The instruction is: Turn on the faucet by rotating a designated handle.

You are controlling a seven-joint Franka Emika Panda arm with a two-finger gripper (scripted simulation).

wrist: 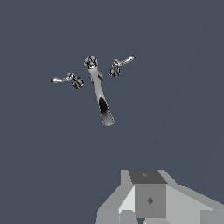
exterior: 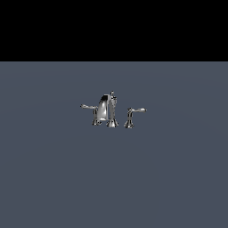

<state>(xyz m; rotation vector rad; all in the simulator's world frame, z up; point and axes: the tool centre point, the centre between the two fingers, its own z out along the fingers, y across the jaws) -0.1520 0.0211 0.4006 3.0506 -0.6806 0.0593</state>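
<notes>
- Nearest the wrist camera sat the gripper (wrist: 148, 205), a blocky grey body with a darker square panel at its middle, cut off by the edge of the picture; its fingertips lay out of sight, so whether they were spread or closed could not be told, and nothing was seen held in them. It did not appear in the exterior view at all.
- Beneath everything stretched the flat, dull slate-blue floor (exterior: 114, 178), which met a plain black band at the top of the exterior view.
- On that floor, well apart from the gripper, stood the small shiny chrome three-piece faucet (exterior: 111, 111). Its arched central spout (exterior: 104, 108) rose beside an upright finial rod (exterior: 112, 97) on a flared base; from the wrist view the spout showed as a long, narrow chrome strip.
- On the exterior view's right, set clear of the spout, stood the slim chrome lever handle (exterior: 137, 110) on its own slender flared post, the lever lying roughly level and reaching away from the spout.
- On the exterior view's left, the other chrome lever (exterior: 88, 107) stood with its post overlapping the arched spout, its lever also pointing outward.
- Both levers showed in the wrist view, one on each side of the spout's base.
</notes>
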